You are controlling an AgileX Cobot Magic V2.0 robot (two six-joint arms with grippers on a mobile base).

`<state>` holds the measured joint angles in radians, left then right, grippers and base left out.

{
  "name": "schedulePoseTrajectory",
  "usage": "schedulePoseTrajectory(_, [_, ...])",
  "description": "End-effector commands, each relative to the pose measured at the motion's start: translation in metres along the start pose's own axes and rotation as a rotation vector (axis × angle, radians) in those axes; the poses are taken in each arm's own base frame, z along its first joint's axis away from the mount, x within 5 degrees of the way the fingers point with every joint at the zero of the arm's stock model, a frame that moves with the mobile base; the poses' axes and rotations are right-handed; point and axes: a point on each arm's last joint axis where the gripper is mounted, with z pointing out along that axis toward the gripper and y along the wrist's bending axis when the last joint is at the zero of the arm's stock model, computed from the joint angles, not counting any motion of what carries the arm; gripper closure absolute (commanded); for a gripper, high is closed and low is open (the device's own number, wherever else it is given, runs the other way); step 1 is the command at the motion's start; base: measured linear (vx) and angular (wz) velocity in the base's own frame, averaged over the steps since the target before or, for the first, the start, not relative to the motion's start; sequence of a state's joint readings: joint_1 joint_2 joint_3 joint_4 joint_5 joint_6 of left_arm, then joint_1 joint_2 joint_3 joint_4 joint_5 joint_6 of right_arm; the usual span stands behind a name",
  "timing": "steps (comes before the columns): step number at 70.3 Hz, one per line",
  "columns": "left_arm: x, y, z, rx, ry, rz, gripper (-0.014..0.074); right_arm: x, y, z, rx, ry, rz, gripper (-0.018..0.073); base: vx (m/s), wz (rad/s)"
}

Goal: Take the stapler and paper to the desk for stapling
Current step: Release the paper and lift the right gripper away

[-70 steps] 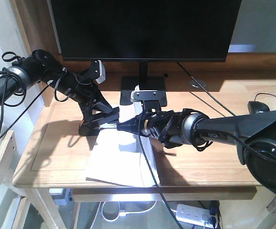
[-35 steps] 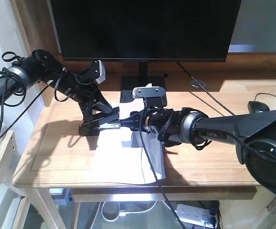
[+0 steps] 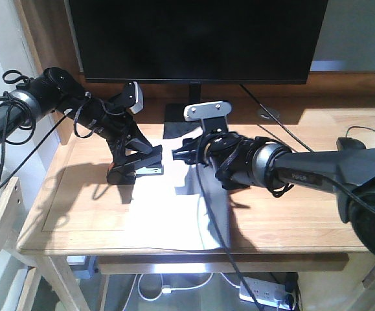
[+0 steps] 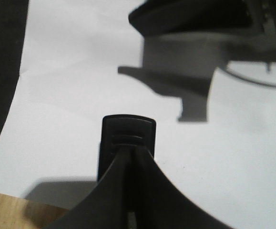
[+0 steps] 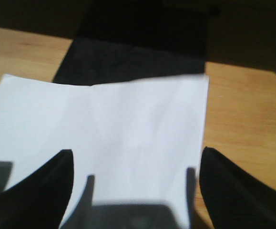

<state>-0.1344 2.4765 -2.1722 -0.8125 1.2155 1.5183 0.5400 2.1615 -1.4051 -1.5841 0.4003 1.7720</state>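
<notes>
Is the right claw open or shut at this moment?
Open. In the right wrist view the right claw shows its two fingers far apart, with the paper visible between them.

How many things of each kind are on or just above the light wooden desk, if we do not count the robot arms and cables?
Large black flat monitor: 1
Small black stapler with orange-red end: 1
Stack of white paper sheets: 1
Black computer mouse: 1
Total: 4
</notes>
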Motion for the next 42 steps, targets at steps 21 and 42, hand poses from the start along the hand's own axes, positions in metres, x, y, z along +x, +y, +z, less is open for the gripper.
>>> schedulePoseTrajectory(21, [-0.037,-0.007,-0.031,-0.027,-0.085,0.042,0.0603,-0.06,-0.03,-0.058,0.143,-0.035,-0.176,0.0031,0.0,0.0])
schedulePoseTrajectory(42, [-0.037,-0.007,-0.031,-0.027,-0.085,0.042,0.0603,-0.119,-0.056,-0.151,0.108,-0.171,-0.148,0.0031,0.0,0.0])
